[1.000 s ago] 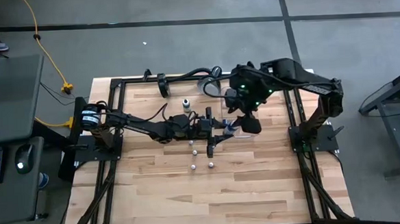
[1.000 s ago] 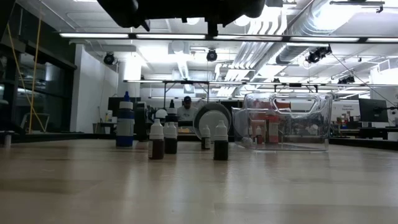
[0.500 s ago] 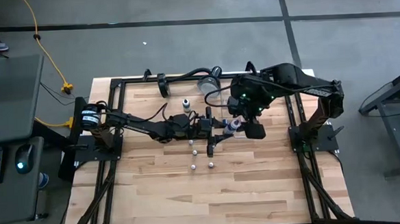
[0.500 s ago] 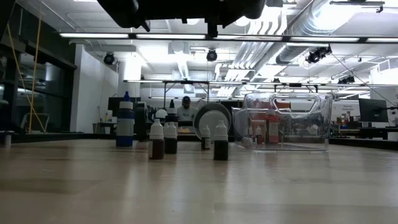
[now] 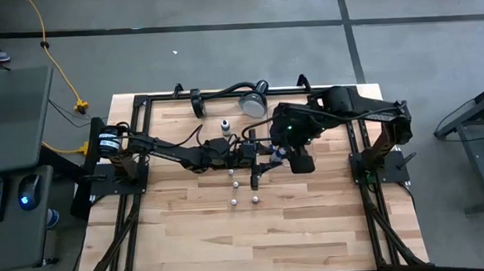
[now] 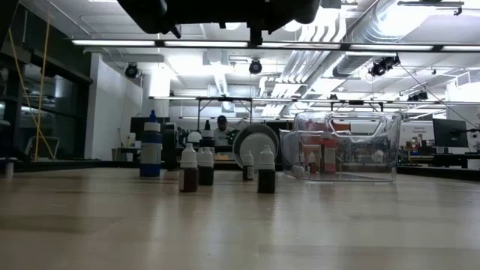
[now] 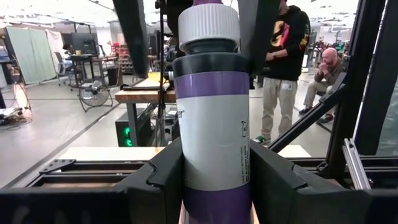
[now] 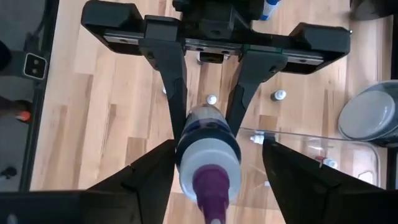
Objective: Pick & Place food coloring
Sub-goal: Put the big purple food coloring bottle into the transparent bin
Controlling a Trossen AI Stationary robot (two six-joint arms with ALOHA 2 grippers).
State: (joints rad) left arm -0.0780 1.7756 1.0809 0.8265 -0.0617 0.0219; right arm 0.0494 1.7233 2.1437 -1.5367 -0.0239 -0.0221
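My left gripper is above the table's middle, shut on a food coloring bottle with a white cap, purple bands and a white label. My right gripper hangs open over that bottle's purple-tipped top, pointing steeply down with a finger on either side; whether they touch it I cannot tell. Several small white-capped food coloring bottles stand upright on the wood. A taller blue one stands farther back. My left gripper pinches the bottle's lower body between its two fingers, one on each side. The fingers come in about level from the table's left. The bottle stands upright in the hold, cap up, lifted clear of the table.
A clear plastic tray holding a few bottles sits right of the middle, mostly under my right arm in the high view. A round silver lamp head on a black gooseneck lies at the far edge. People are in the room beyond the table.
My right gripper has come a little down, tipping as it went, and now hangs over the bottle in my left gripper. The lamp head at the far edge has come out from under the right arm.
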